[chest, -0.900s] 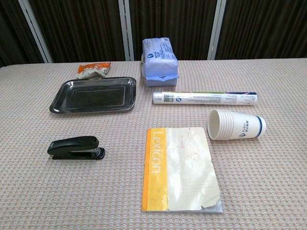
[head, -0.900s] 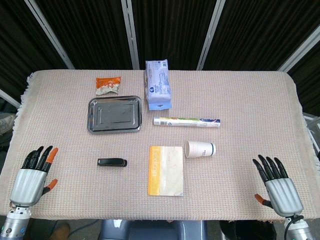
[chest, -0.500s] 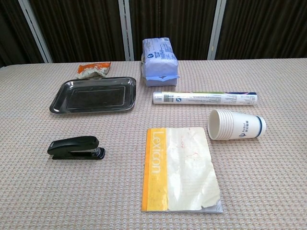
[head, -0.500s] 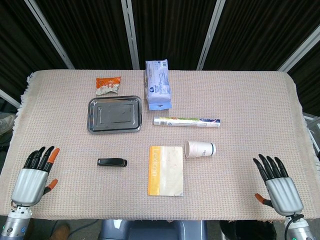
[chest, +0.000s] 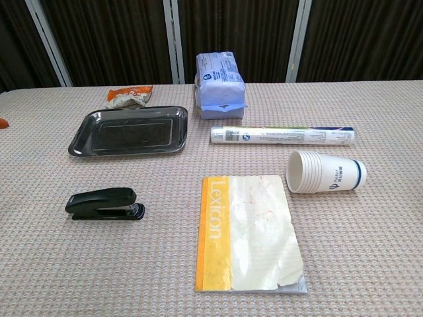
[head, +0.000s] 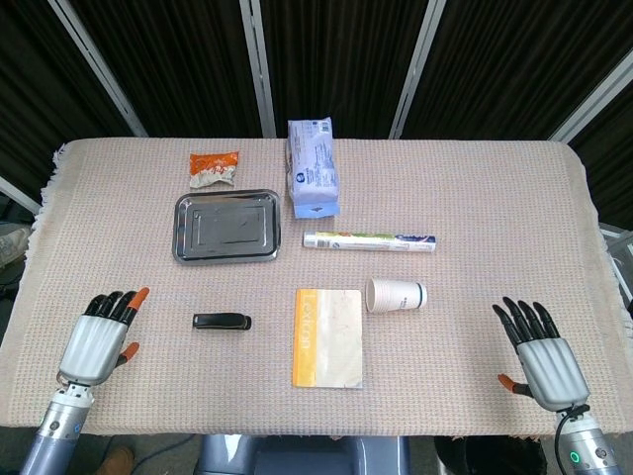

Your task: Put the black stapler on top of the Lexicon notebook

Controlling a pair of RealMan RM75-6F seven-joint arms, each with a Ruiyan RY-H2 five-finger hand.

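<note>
The black stapler [head: 222, 322] [chest: 106, 203] lies flat on the woven cloth, left of the Lexicon notebook [head: 328, 337] [chest: 247, 232], which has a yellow spine strip and a cream cover. My left hand [head: 99, 340] hovers near the front left of the table, palm down and fingers spread, holding nothing, well left of the stapler. Over at the front right corner, my right hand [head: 539, 357] is likewise spread and empty. The chest view shows only an orange fingertip [chest: 2, 123] at its left edge.
A steel tray [head: 226, 227] sits behind the stapler, an orange snack packet [head: 215, 168] beyond it. A blue tissue pack [head: 313, 181], a long tube [head: 369, 240] and a stack of paper cups [head: 396, 295] on its side lie behind and right of the notebook.
My left hand has moved right and forward toward the stapler. The right hand has shifted slightly inward. The objects have not moved.
</note>
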